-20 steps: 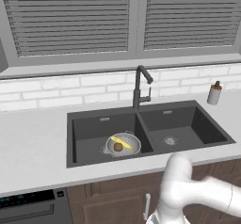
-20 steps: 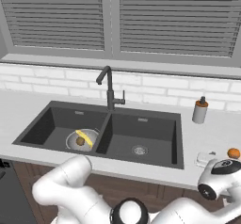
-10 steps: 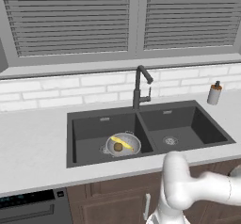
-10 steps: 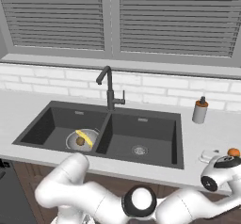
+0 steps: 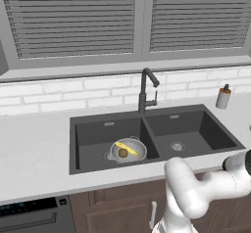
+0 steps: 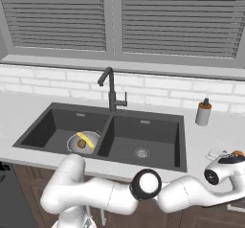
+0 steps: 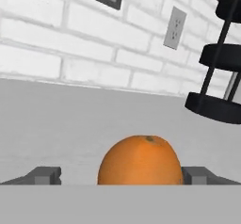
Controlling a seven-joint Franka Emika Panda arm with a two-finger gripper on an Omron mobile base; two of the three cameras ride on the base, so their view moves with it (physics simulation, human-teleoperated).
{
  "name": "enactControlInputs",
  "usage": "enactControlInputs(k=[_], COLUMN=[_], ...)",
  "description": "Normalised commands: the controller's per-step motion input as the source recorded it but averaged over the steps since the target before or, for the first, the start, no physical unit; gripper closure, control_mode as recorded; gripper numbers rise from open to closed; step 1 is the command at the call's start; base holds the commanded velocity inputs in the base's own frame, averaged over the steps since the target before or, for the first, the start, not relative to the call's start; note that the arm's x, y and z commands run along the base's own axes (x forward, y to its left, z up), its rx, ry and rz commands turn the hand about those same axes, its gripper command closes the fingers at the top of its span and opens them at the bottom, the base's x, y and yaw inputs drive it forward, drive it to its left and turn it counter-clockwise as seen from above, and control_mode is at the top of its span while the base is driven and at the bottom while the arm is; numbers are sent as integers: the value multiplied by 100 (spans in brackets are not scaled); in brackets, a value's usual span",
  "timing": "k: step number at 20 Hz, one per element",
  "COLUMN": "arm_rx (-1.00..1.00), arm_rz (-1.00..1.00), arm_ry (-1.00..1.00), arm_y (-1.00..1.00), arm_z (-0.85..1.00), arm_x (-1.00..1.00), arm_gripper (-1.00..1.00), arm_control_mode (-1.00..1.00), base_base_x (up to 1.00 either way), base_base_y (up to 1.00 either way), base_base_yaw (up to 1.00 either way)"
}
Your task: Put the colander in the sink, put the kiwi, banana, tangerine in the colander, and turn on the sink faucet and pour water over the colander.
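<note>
Straddling the small round orange tangerine (image 7: 140, 160) on the grey counter (image 7: 70, 124), the two-finger gripper (image 7: 123, 176) stands wide, empty. The perforated silver metal colander (image 5: 129, 150) sits in the dark sink's (image 5: 203, 129) left basin, holding the yellow banana (image 5: 126, 147) and brown kiwi (image 5: 123, 153).

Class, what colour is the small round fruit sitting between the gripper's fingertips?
Orange: the small round tangerine shows best in the hand view.

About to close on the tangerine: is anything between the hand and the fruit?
Nothing visible. In the hand view the tangerine sits on the bare counter directly between the two open fingertips, with no other object in front of it. The black tiered stand is off to one side, beyond the fruit.
</note>
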Motion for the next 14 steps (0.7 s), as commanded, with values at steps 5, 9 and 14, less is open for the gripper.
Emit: enactControlInputs(k=[5, 9, 14], arm_rx=[18, 21, 25], arm_rz=[3, 2, 9], arm_ry=[2, 1, 11], arm_y=[-54, -63, -36], arm_z=[-3, -7, -17], arm_x=[8, 0, 0], arm_gripper=[-100, 100, 100], arm_control_mode=[-100, -100, -100], base_base_x=[0, 0, 0], base_base_y=[0, 0, 0], base_base_yaw=[0, 0, 0])
